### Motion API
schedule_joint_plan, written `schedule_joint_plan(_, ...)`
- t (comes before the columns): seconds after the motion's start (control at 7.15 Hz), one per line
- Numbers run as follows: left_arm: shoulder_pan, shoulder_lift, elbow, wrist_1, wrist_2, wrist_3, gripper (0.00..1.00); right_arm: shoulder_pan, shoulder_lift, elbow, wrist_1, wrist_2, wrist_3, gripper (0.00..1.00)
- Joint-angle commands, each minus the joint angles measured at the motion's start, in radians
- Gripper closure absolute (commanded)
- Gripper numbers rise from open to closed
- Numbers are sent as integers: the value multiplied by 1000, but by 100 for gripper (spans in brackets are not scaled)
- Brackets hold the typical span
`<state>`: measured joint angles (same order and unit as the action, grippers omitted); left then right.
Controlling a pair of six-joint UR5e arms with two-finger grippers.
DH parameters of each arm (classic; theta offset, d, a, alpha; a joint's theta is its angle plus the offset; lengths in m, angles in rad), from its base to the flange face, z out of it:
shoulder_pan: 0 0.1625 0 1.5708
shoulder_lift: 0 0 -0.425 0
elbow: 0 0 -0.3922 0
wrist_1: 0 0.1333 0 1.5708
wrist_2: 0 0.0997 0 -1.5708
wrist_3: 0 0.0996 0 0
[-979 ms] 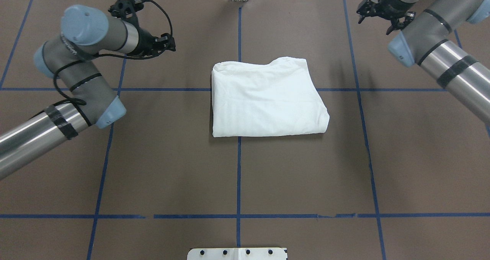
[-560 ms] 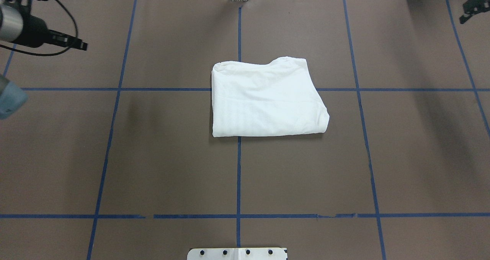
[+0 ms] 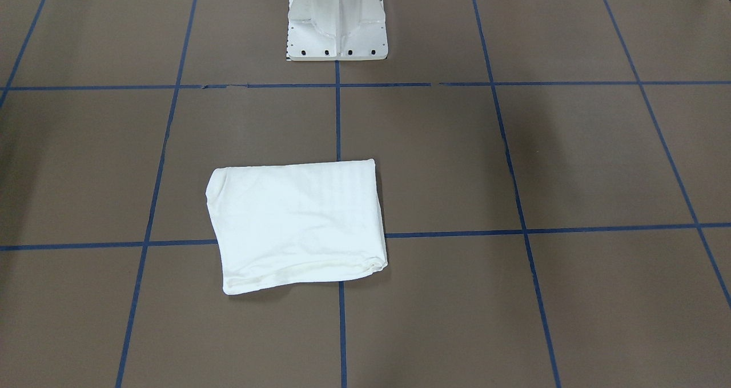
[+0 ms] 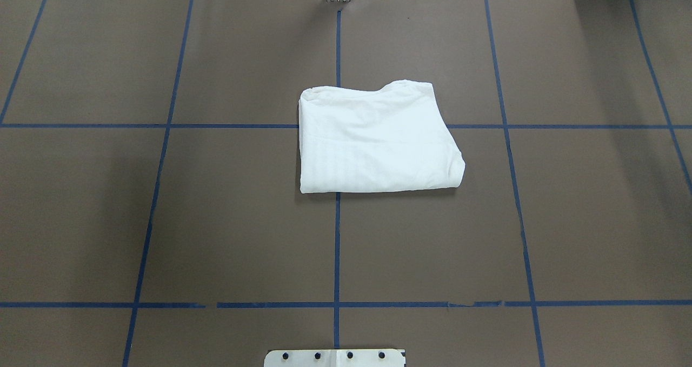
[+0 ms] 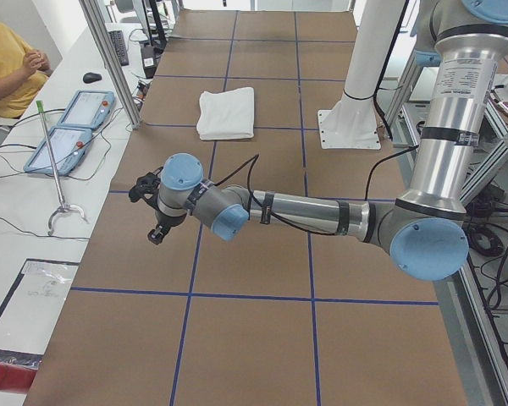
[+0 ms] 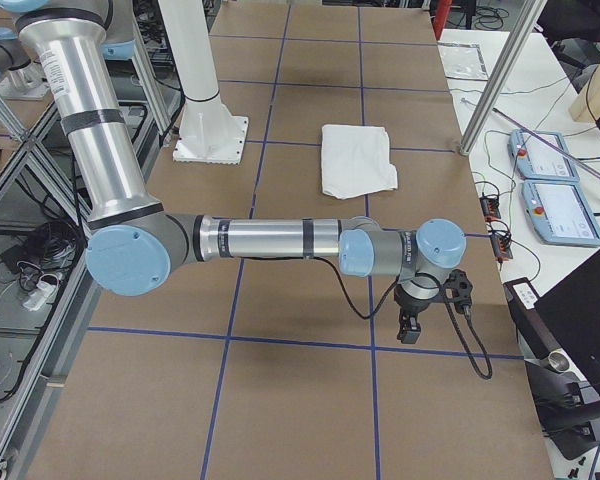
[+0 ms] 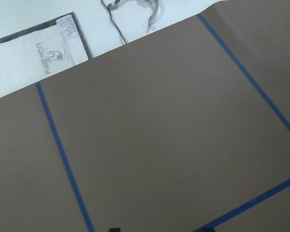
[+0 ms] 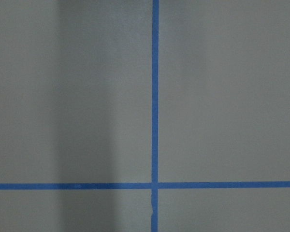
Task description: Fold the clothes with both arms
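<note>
The folded shirt (image 4: pixel 373 140) lies flat as a compact white rectangle near the middle of the brown worktop (image 4: pixel 216 232), somewhat toward its far edge from the robot, over the spot where the centre line of blue tape (image 4: pixel 337 248) meets a cross line. A rolled seam runs along the shirt's far edge. Nothing touches the shirt. The white pedestal (image 3: pixel 337 28) stands at the near edge, in line with the shirt and well apart from it. The left arm (image 5: pixel 296 211) stretches low across the worktop's left end, and the left gripper (image 5: pixel 156 233) points down above the surface near the far edge, well apart from the shirt. Its wrist camera sees bare worktop, tape lines and, past the edge, a flat plastic bag (image 7: pixel 34 53) on the white table. The right arm (image 6: pixel 270 238) reaches out likewise at the right end, with the right gripper (image 6: pixel 411 328) pointing down near the far edge, also well apart from the shirt; its wrist camera shows only a tape crossing. For the left gripper I cannot tell how far the jaws stand apart; the right gripper's jaws are fully open. Beyond the far edge lie two pendants (image 5: pixel 72 127), and a person (image 5: pixel 13 59) in yellow sits there.
</note>
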<state>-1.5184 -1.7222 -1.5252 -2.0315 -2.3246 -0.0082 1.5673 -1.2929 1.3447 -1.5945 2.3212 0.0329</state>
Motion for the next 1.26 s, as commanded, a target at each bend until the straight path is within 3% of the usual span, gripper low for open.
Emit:
schedule_joint_plan(0.0,-26,7,-23,63,-2,33,32,2,-13,27,-1,-11,-2,0)
schedule_joint_plan(0.42,-25,7,-76,157,-5,34,31,-1,-52,48,8,-13,-4,0)
schedule_joint_plan(0.56,-20,22,-72,152,-6,36,24,-3,-80,92,5,-11,-4,0)
schedule_joint_plan(0.7,-20,30,-67,139,-7,36,0,-6,-104,132,4,-13,-4,0)
schedule_joint_plan(0.98,-23,52,-137,158,2,22,0,-30,-207,328,-48,-19,-2,0)
schedule_joint_plan(1.12,-19,87,-177,177,2,13,0,-55,-233,358,-62,-35,-2,0)
